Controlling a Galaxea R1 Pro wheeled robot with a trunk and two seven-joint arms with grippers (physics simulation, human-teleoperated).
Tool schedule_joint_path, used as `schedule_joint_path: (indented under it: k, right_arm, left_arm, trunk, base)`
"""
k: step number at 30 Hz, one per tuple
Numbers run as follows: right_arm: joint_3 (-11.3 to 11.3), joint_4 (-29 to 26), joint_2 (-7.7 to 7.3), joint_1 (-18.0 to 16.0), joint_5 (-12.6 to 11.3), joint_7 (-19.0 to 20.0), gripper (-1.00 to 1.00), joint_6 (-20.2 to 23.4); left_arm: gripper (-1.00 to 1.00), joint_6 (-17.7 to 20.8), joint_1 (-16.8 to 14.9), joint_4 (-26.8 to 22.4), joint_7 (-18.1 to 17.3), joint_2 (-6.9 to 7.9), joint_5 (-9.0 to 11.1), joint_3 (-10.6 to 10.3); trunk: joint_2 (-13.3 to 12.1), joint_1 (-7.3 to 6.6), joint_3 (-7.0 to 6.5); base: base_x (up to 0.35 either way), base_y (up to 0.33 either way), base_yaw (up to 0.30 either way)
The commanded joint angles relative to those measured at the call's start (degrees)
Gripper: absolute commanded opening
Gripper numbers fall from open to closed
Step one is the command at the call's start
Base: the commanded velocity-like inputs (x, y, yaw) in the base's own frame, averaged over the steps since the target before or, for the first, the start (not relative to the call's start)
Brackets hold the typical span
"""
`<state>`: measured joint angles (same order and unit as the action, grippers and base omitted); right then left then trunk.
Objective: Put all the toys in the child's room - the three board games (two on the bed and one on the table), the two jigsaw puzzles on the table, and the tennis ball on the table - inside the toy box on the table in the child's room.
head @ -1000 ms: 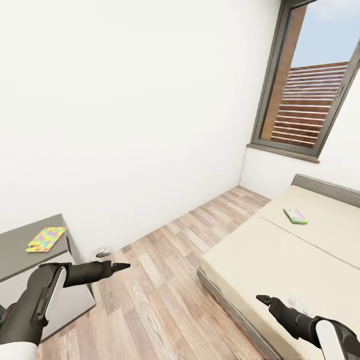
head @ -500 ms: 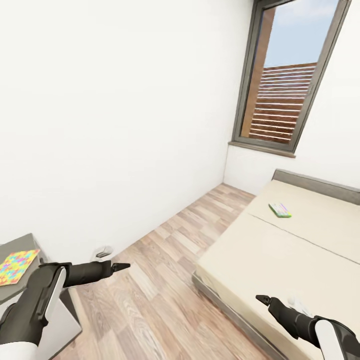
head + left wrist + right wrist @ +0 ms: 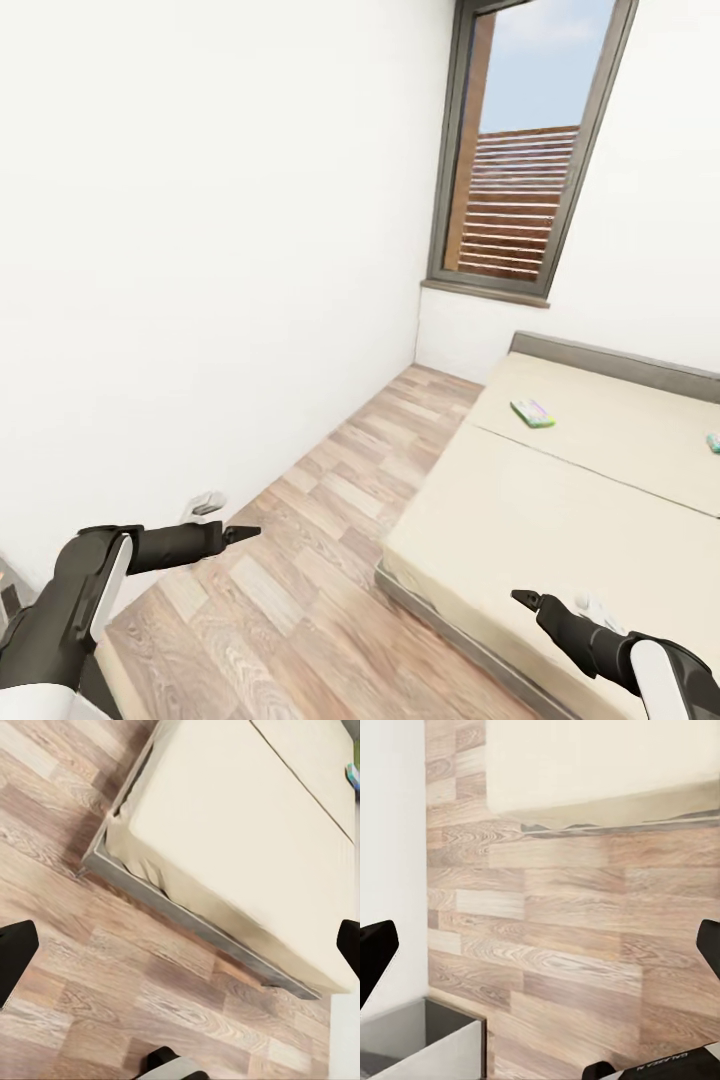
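Room: white walls, wood-plank floor (image 3: 300, 560) and a tall dark-framed window (image 3: 520, 150) at the far end. A large low bed with a plain beige two-part mattress (image 3: 560, 500) stands along the right side, its grey headboard under the window wall. One flat green-and-white board-game box (image 3: 533, 413) lies on the far mattress section; a second box (image 3: 713, 441) shows at the picture edge — colours unclear. Left gripper (image 3: 243, 533) hangs over the floor, right gripper (image 3: 523, 598) over the bed edge. Wrist views show both spread wide, nothing held. A grey worktop corner (image 3: 412, 1042) appears beside the wall.
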<state>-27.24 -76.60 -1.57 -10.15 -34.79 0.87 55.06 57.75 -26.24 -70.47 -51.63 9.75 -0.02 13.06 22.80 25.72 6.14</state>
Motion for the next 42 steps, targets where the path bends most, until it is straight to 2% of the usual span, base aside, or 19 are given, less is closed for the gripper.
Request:
schedule_joint_path:
  k: [1, 33, 42]
  right_arm:
    - [-0.08, -0.04, 0.01, -0.07, 0.03, 0.09, 1.0, 0.31]
    - [-0.1, 0.04, 0.08, -0.06, 0.14, 0.09, 1.0, 0.31]
    - [-0.17, 0.04, 0.0, -0.05, -0.1, 0.09, 1.0, 0.27]
  left_arm:
    - [1.0, 0.4, -0.04, -0.02, -0.23, 0.01, -0.02, 0.09]
    - [1.0, 0.34, -0.04, -0.02, -0.23, 0.01, -0.07, 0.15]
    - [1.0, 0.34, -0.04, -0.02, -0.23, 0.02, -0.07, 0.13]
  trunk:
    - [0.12, 0.06, 0.16]
    - [0.12, 0.06, 1.24]
    - [0.12, 0.06, 1.36]
  base:
    - [0.267, 0.215, -0.275]
    - [0.193, 0.261, -0.274]
    - [0.193, 0.114, -0.107]
